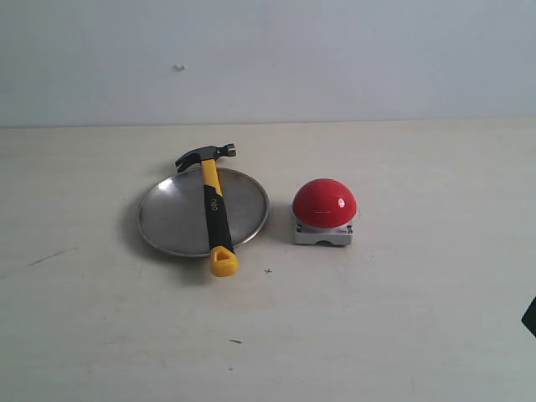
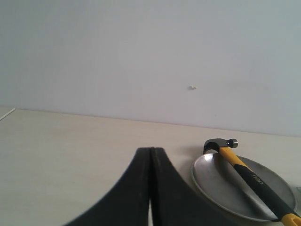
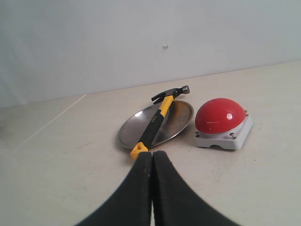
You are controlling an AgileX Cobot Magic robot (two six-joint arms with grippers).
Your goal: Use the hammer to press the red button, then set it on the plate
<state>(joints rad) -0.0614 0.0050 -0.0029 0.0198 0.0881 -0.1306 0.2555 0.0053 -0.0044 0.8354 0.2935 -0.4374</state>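
The hammer [image 1: 213, 206] lies across the silver plate [image 1: 172, 218], its dark head past the far rim and its yellow looped tip hanging over the near rim. To the plate's right sits the red button [image 1: 324, 203] on its grey-white base. In the left wrist view the hammer [image 2: 251, 176] and plate [image 2: 221, 181] lie off to one side of my left gripper [image 2: 151, 149], which is shut and empty. My right gripper [image 3: 152, 153] is shut and empty too, well short of the hammer [image 3: 157, 117], plate [image 3: 178, 120] and button [image 3: 220, 115].
A pale wooden table [image 1: 402, 327] carries everything, ending at a plain light wall [image 1: 335, 59] behind. A dark corner of the right arm [image 1: 530, 316] shows at the right edge of the exterior view.
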